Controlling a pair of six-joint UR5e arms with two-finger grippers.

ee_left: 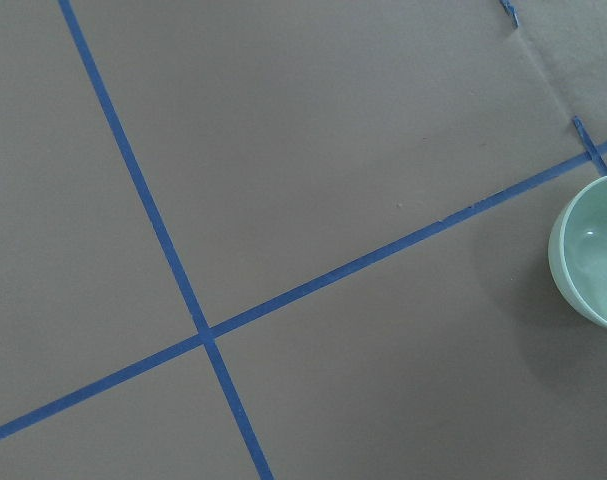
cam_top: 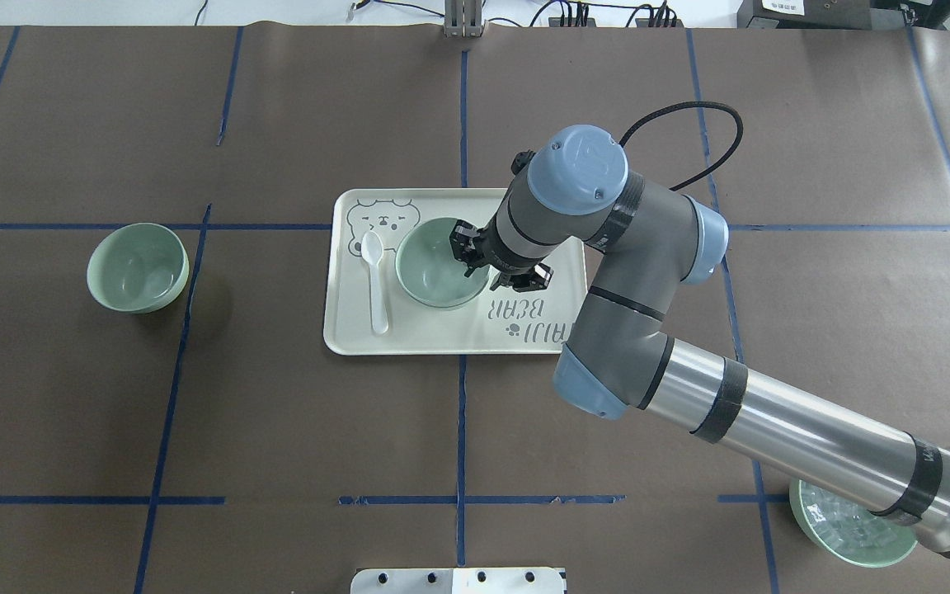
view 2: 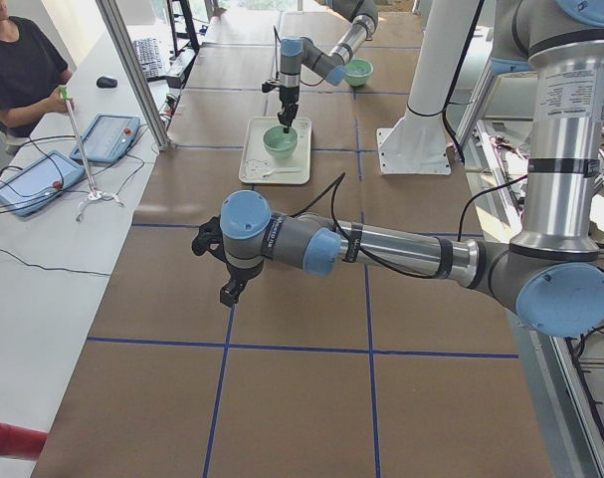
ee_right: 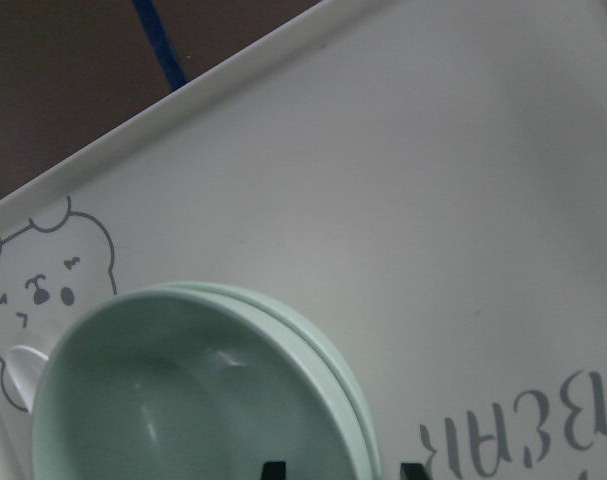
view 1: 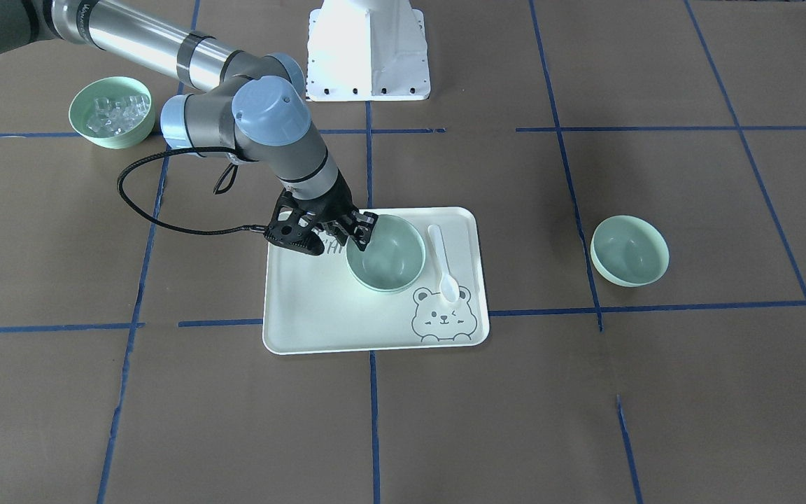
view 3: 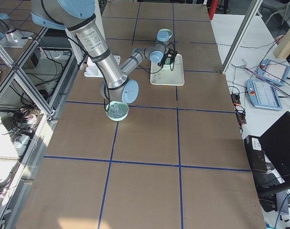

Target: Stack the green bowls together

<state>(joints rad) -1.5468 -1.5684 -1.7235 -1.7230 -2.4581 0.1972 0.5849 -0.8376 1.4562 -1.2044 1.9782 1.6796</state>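
Two green bowls (view 1: 385, 253) sit nested on the pale tray (view 1: 319, 315); the right wrist view shows the upper bowl (ee_right: 183, 390) with the lower bowl's rim (ee_right: 318, 335) just outside it. My right gripper (view 1: 355, 238) is at the stack's rim, one finger inside and one outside, the fingertips (ee_right: 273, 470) apart with slack around the rim, so open. A third green bowl (view 1: 630, 250) stands alone on the table, also in the overhead view (cam_top: 138, 267) and the left wrist view (ee_left: 593, 255). My left gripper (view 2: 227, 289) hovers over bare table; I cannot tell its state.
A white spoon (view 1: 443, 262) lies on the tray beside the stack, near the bear drawing. A matching green bowl with clear cubes (view 1: 112, 112) stands near the right arm's base. The robot's white pedestal (view 1: 368, 49) is at the table's back edge.
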